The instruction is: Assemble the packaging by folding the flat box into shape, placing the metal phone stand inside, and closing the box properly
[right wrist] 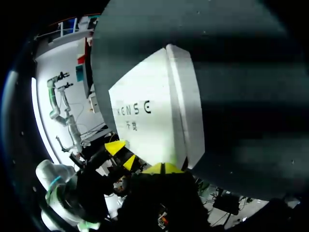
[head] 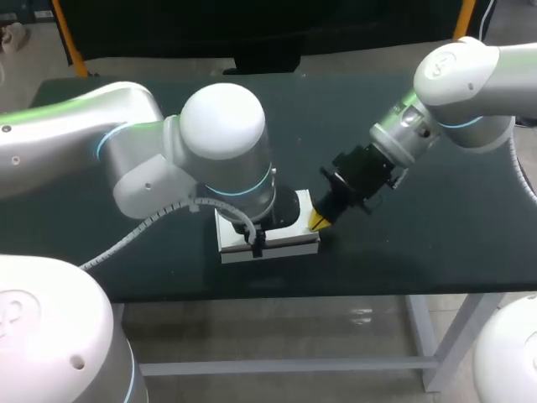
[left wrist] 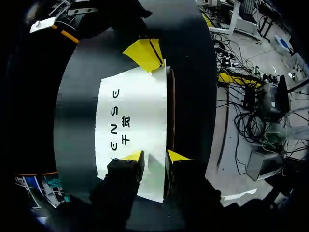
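Note:
The white box (head: 285, 243) lies flat-lidded on the dark table near its front edge, printed lid (left wrist: 125, 121) up, a brown cardboard edge showing along one side. My left gripper (left wrist: 154, 157) stands over the box's near end, fingers apart, with a strip of the lid's edge between the tips. In the head view its wrist hides the far finger. At the box's front right corner my right gripper (head: 319, 221) is shut, its yellow tips (right wrist: 164, 168) pressed together against the corner; it also shows in the left wrist view (left wrist: 144, 54). No phone stand is visible.
The dark table (head: 419, 243) stretches bare to the right and behind the box. Its front edge runs just below the box in the head view.

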Controlling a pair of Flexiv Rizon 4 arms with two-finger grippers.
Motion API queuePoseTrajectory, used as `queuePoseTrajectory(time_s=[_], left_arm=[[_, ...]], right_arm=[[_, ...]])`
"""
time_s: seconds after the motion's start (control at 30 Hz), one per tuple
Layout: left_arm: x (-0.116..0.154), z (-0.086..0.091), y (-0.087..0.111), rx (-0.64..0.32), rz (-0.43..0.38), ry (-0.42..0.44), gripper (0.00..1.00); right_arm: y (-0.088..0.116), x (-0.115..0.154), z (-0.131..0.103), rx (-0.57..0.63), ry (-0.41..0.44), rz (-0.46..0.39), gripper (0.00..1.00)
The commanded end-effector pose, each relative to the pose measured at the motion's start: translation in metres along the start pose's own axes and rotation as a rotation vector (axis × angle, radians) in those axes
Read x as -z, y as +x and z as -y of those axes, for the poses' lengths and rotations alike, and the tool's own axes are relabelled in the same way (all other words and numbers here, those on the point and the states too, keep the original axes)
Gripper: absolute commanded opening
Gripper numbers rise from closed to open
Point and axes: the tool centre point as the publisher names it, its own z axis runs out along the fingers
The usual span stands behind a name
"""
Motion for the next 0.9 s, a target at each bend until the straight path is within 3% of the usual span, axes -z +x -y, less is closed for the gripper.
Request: queuePoseTrajectory(time_s=[0.03,0.07,0.1,0.43,0.9], left_arm=[[0.023,-0.025,-0.003,0.016,-0.010,0.087,0.17],[0.025,-0.026,-0.004,0.024,-0.013,0.092,0.12],[0.029,-0.028,-0.005,0.045,-0.026,0.103,0.00],[0.017,-0.041,-0.014,0.132,-0.123,0.159,0.00],[-0.004,-0.043,-0.008,0.137,-0.216,0.186,0.00]], right_arm=[[-0.001,-0.001,0.000,0.000,-0.001,0.000,0.00],[-0.001,-0.001,0.000,0.000,-0.001,-0.001,0.00],[-0.001,-0.001,0.000,0.000,-0.002,-0.001,0.00],[0.001,-0.004,-0.001,0.004,0.002,-0.001,0.00],[0.002,-0.005,-0.002,0.002,0.002,0.003,0.00]])
